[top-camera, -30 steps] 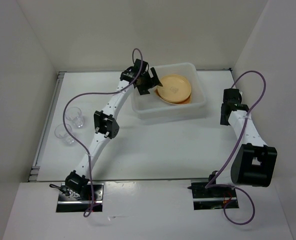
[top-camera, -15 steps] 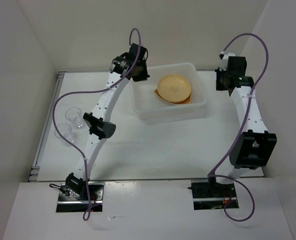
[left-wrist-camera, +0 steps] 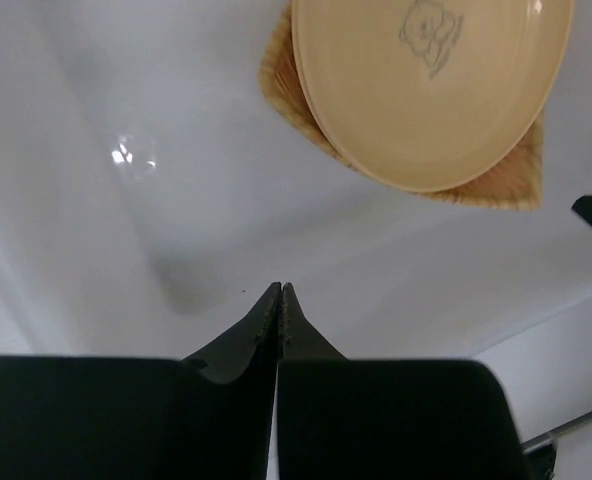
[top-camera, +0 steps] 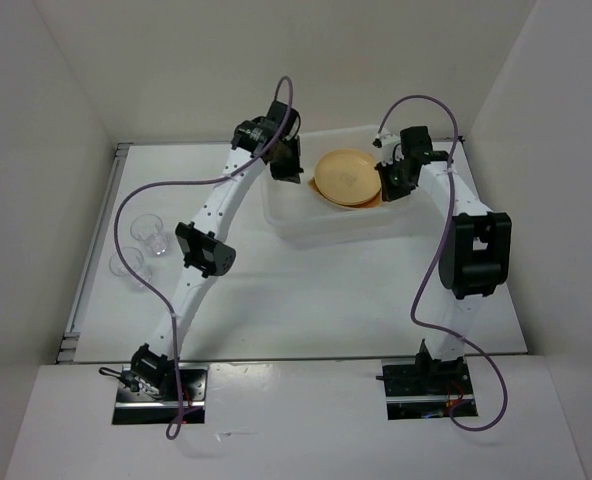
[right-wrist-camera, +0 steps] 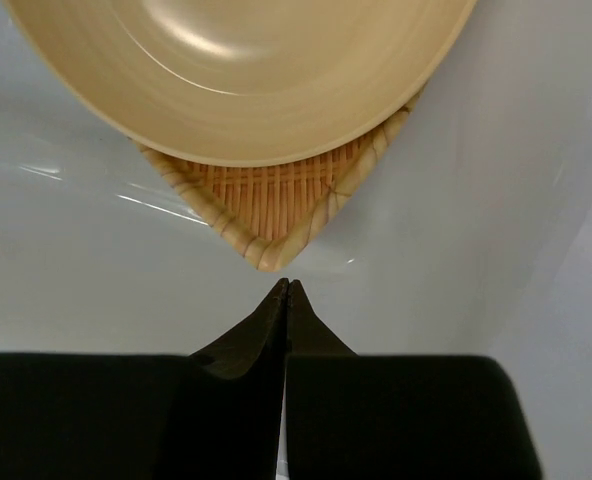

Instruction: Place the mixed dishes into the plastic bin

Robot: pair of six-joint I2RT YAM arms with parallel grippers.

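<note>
The white plastic bin (top-camera: 336, 228) stands at the back middle of the table. Inside it a round orange-yellow plate (top-camera: 347, 177) lies on the tan woven plate (right-wrist-camera: 266, 205), whose corner pokes out beneath. My left gripper (top-camera: 288, 170) is shut and empty over the bin's left end, its tips (left-wrist-camera: 280, 290) above the bare bin floor (left-wrist-camera: 176, 120). My right gripper (top-camera: 388, 185) is shut and empty over the bin's right end, its tips (right-wrist-camera: 287, 285) just short of the woven plate's corner. Two clear cups (top-camera: 151, 235) (top-camera: 128, 268) stand on the table at the far left.
White enclosure walls close in the table at the back and both sides. A metal rail (top-camera: 94, 250) runs along the table's left edge beside the cups. Purple cables loop above both arms.
The right arm swung from the table's right side to over the bin's right end. Both grippers closed. The left gripper stayed near the bin's left end.
</note>
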